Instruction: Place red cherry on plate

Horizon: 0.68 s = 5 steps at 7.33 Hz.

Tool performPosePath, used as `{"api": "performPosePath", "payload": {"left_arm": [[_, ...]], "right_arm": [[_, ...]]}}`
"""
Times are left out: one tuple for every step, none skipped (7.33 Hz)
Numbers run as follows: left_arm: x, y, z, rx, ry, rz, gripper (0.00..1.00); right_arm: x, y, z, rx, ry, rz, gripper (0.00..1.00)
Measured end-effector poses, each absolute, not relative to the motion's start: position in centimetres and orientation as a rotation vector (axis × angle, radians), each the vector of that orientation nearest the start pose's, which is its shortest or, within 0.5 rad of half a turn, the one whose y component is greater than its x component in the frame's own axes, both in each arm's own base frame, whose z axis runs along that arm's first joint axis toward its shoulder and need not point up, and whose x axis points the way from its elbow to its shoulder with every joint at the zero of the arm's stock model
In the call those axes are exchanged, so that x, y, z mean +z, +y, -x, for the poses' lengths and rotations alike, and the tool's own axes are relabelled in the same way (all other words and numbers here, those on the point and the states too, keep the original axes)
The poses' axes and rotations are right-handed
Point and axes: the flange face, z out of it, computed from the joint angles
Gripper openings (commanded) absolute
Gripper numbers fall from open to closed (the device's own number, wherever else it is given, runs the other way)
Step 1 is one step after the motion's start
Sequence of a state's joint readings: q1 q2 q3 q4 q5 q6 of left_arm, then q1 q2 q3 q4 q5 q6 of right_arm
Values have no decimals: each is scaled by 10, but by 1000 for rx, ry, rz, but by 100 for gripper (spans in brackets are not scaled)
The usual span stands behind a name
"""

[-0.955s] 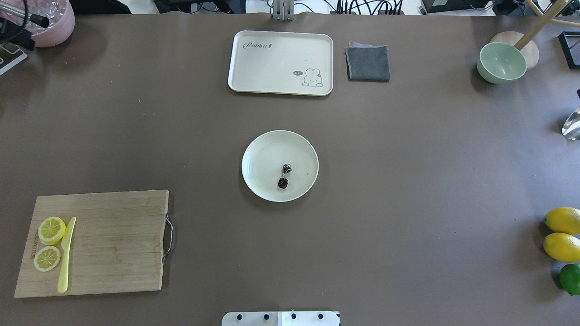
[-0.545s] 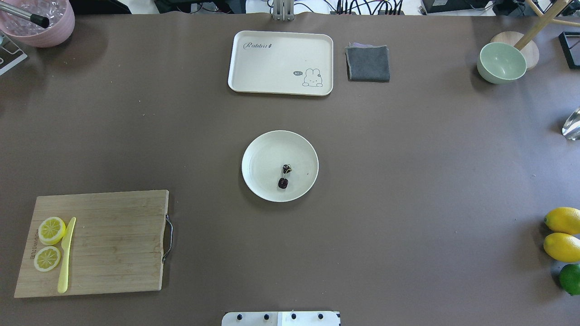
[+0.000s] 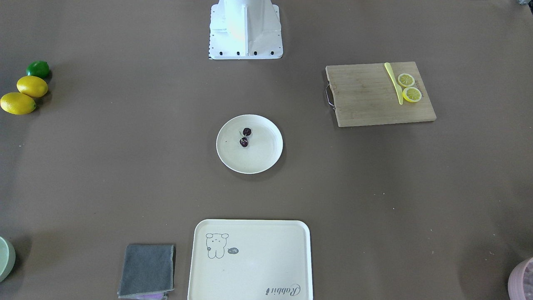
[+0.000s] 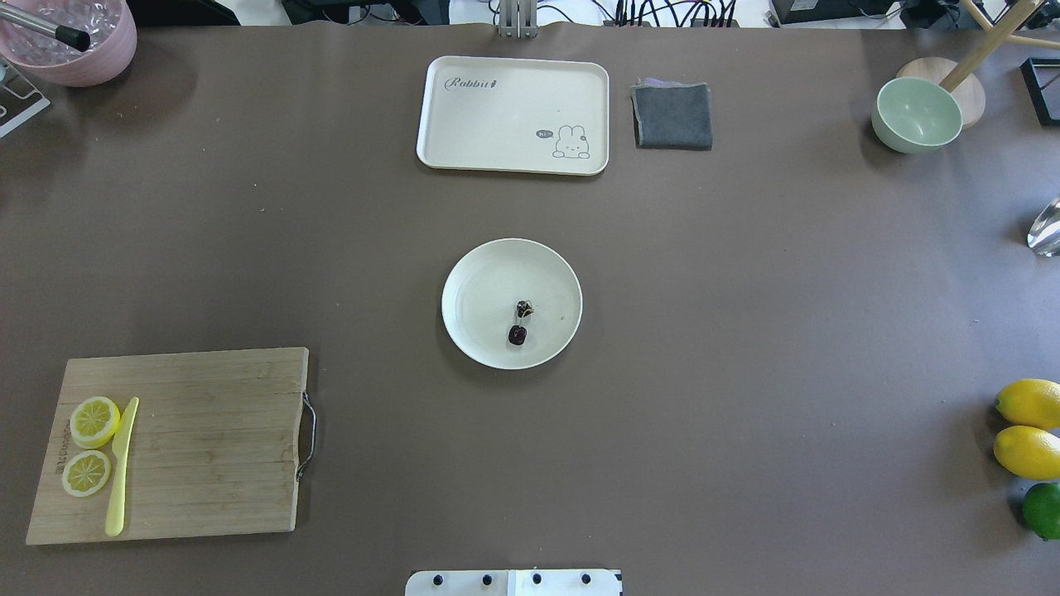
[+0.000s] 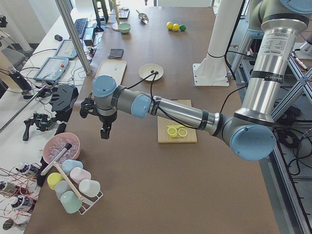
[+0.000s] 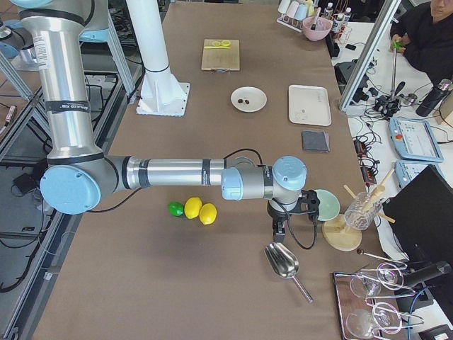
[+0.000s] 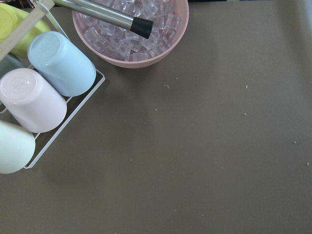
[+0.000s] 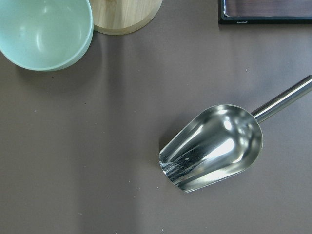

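The red cherry point(image 4: 517, 334), two tiny dark fruits joined by a stem, lies inside the round cream plate point(image 4: 480, 277) at the table's middle. It sits slightly toward the robot's side of the plate's centre, as the front-facing view shows with the red cherry point(image 3: 243, 142) on the plate point(image 3: 262, 160). No gripper is near it. My left gripper point(image 5: 104, 134) hangs over the table's far left end, beside the pink ice bowl. My right gripper point(image 6: 276, 232) hangs over the far right end, above a metal scoop. Whether either is open or shut cannot be told.
A cutting board point(image 4: 207, 447) with two lemon slices point(image 4: 93, 420) and a yellow knife lies front left. A rabbit tray point(image 4: 513, 99) and grey cloth point(image 4: 672, 116) lie at the back. A green bowl point(image 4: 915, 114), lemons point(image 4: 1027, 403), lime, scoop point(image 8: 214, 146) and cup rack point(image 7: 44, 92) crowd the ends.
A dark part of my left arm at the overhead view's top-left corner has drawn out of that view. The cherry and plate have not moved.
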State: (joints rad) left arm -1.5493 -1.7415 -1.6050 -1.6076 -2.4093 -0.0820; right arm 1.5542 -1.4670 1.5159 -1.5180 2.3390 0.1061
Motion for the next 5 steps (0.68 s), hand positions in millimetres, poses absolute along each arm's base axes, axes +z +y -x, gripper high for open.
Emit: {"api": "performPosePath", "payload": {"left_arm": [[561, -558, 49, 46, 842, -169, 98], [572, -550, 52, 43, 841, -160, 98], [579, -545, 54, 37, 839, -155, 98], [583, -543, 57, 32, 833, -152, 98], [586, -541, 59, 26, 816, -151, 98]], "right_arm": [[630, -540, -55, 50, -771, -46, 100], [630, -540, -56, 54, -771, -46, 100], [625, -544, -56, 58, -772, -50, 100], [619, -549, -55, 59, -773, -56, 100], [616, -551, -54, 56, -774, -59, 100]]}}
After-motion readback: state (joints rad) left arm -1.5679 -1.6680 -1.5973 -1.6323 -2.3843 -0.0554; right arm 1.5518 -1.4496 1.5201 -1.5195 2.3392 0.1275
